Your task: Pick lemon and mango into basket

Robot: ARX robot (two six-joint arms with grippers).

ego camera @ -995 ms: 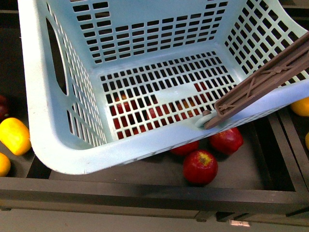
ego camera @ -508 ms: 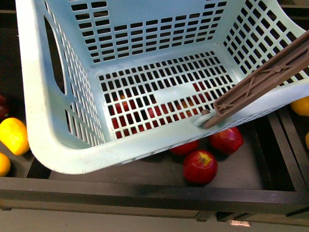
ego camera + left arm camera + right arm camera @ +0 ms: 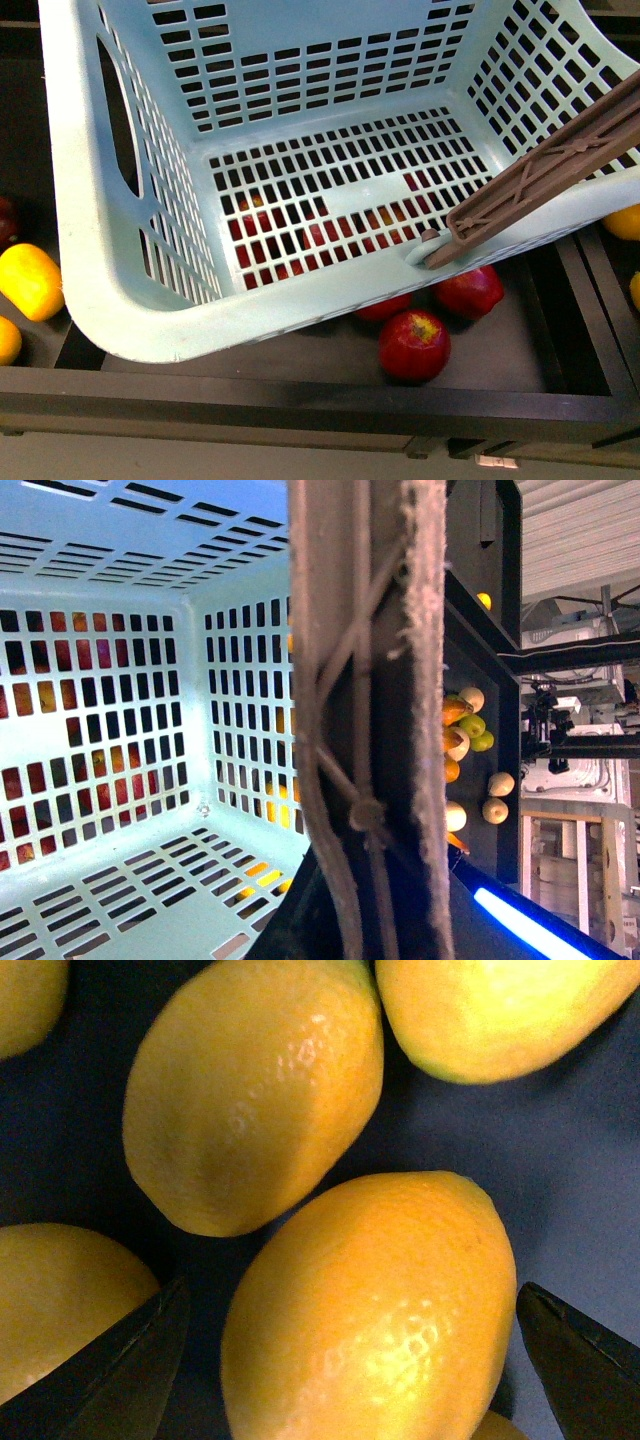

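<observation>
**A:** Front view first. What's biggest?

**B:** The basket (image 3: 100,300), pale teal with slotted walls, takes up most of the pic. It sits tilted over a black tray (image 3: 300,405) w/ dividers.

**A:** And its handle?

**B:** The brown handle (image 3: 545,170) slants across the rt side, its pivot on the near wall. In the L wrist view the handle (image 3: 365,680) is right against the lens, running top to bottom. The basket's (image 3: 100,680) inner wall and floor are beside it.

**A:** L gripper?

**B:** Can't tell. A dark shape behind the handle is perhaps a finger. It's too close and blurred to say whether it's spread or closed.

**A:** What's under the basket?

**B:** Red apples (image 3: 414,345) in the tray's middle compartment. Three lie clear of the near wall, and more red shows thru the floor slots. Two yellow fruits (image 3: 30,280) lie in the next compartment to the left, outside the basket near its corner.

**A:** The lemon?

**B:** It's in the R wrist view. The lemon (image 3: 370,1310) is yellow-orange w/ dimpled skin and lies on a dark floor. Other yellow fruits (image 3: 255,1090) crowd around it, and the nearest is just beside it.

**A:** R gripper?

**B:** The R gripper (image 3: 350,1360) is spread wide, one dark fingertip (image 3: 120,1360) on each side of the lemon. It isn't clamped on it.
</observation>
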